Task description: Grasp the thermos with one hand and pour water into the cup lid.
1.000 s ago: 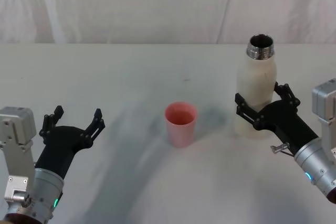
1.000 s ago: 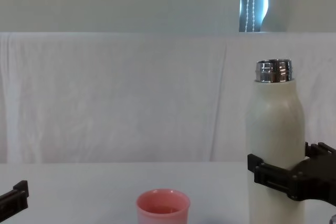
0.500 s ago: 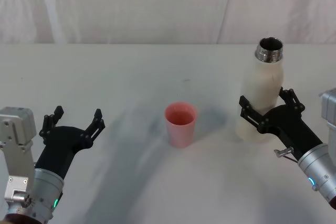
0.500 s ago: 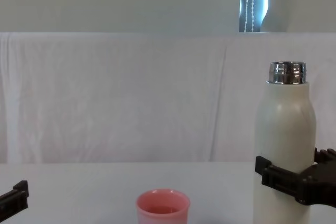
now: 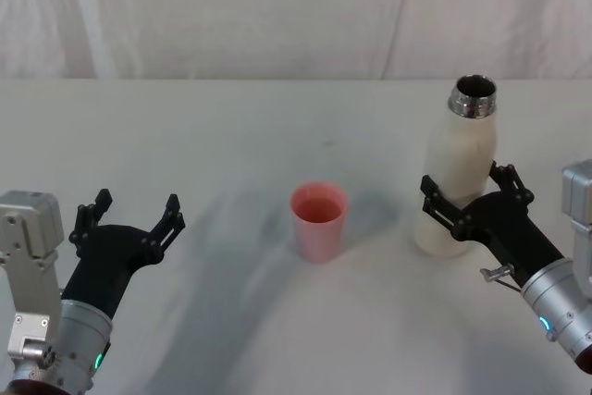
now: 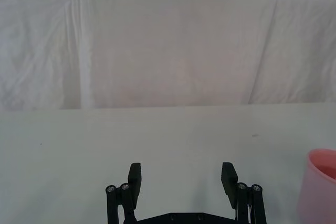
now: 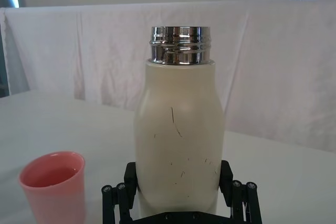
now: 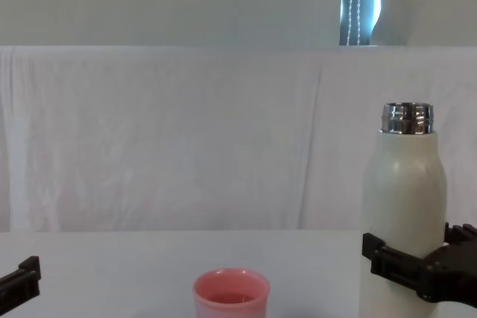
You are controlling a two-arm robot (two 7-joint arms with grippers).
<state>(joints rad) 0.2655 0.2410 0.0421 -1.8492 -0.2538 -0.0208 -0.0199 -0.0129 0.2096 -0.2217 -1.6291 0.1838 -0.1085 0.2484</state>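
Observation:
The cream-white thermos [image 5: 460, 150] stands upright at the right of the table, its silver neck open. My right gripper [image 5: 465, 182] is shut on the thermos's lower body, one black finger on each side. The right wrist view shows the thermos [image 7: 178, 114] between those fingers [image 7: 227, 174]. In the chest view its base is cut off. The pink cup lid [image 5: 319, 219] stands at the table's middle, left of the thermos, and holds some water [image 7: 52, 174]. My left gripper [image 5: 129, 210] hovers open at the near left, holding nothing.
The table's white top is bare and a white curtain [image 8: 186, 132] hangs behind it. A finger of the left gripper [image 8: 19, 284] shows at the lower left of the chest view.
My right gripper has carried the thermos to the right, away from the cup lid, and then lowered it a little. The left arm and the cup lid have not moved.

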